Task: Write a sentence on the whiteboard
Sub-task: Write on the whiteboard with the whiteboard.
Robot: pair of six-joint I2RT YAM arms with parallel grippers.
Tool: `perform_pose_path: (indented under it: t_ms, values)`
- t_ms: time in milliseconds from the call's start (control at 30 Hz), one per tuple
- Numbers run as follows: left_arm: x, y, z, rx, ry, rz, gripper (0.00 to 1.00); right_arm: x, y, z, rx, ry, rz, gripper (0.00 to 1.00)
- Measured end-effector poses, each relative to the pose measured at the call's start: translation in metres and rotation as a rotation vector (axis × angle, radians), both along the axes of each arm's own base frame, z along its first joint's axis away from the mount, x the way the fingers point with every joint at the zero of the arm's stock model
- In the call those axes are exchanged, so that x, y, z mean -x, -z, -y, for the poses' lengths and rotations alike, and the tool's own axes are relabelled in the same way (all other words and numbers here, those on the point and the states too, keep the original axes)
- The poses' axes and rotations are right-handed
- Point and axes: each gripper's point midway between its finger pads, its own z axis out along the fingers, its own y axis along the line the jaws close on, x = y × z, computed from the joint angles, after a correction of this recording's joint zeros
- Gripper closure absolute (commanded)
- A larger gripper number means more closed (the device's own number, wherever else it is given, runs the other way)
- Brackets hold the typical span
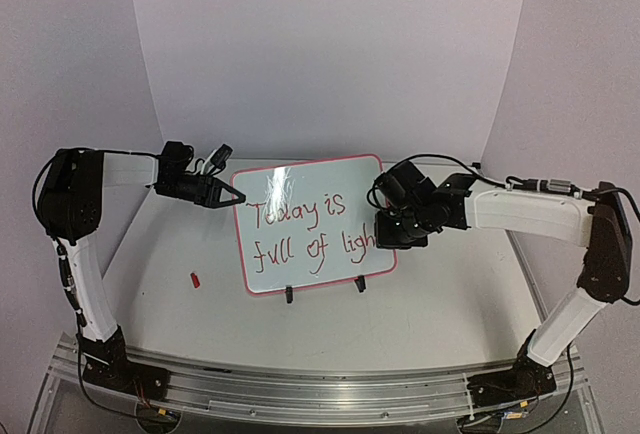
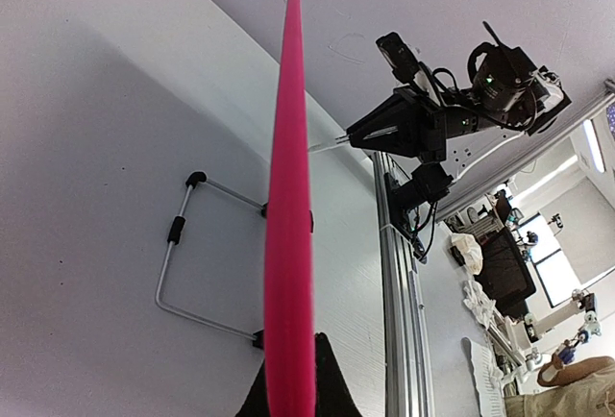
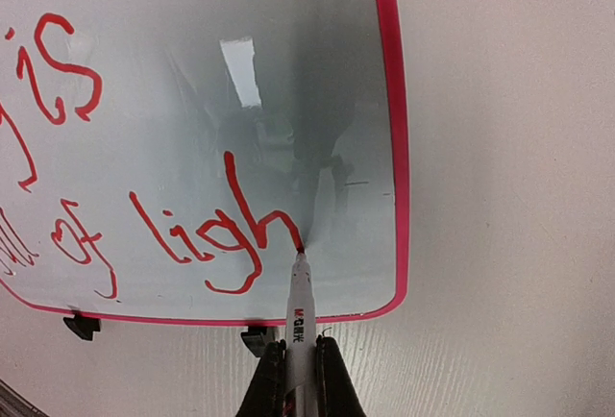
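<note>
Clearly the right gripper (image 3: 300, 371) is clenched on a white marker (image 3: 299, 306), at the bottom centre of its wrist view. The marker's red tip touches the whiteboard (image 3: 317, 71) at the foot of the last stroke of "ligh", near the board's lower right corner. The left gripper (image 1: 228, 195) is clamped on the pink frame at the board's upper left edge; its wrist view shows that edge running up from between the jaws.

The board stands propped at the middle of the overhead view, on two black clip feet (image 1: 289, 295) with a wire stand (image 2: 178, 234) behind it, on the bench (image 1: 150, 254). I judge it light, thin and stiff, with a glossy, slippery face, so pen pressure could slide or tip it. The frame edge is the place to hold, clear of the wet ink, and the left grip sits there.

A small red piece (image 1: 196, 279), perhaps a cap, lies on the bench to the lower left of the board, well apart from both grippers.
</note>
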Motion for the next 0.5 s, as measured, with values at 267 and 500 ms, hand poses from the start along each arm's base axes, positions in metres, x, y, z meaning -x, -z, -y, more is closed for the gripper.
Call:
perform_pose_path:
  t_ms: [267, 500]
  values:
    - [0.0, 0.0, 0.0, -0.001, -0.001, 0.003, 1.0, 0.0, -0.007, -0.002, -0.001, -0.02, 0.002, 1.0]
    - [-0.001, 0.001, 0.0, -0.005, -0.002, 0.006, 1.0, 0.004, -0.051, -0.004, -0.068, -0.048, 0.079, 1.0]
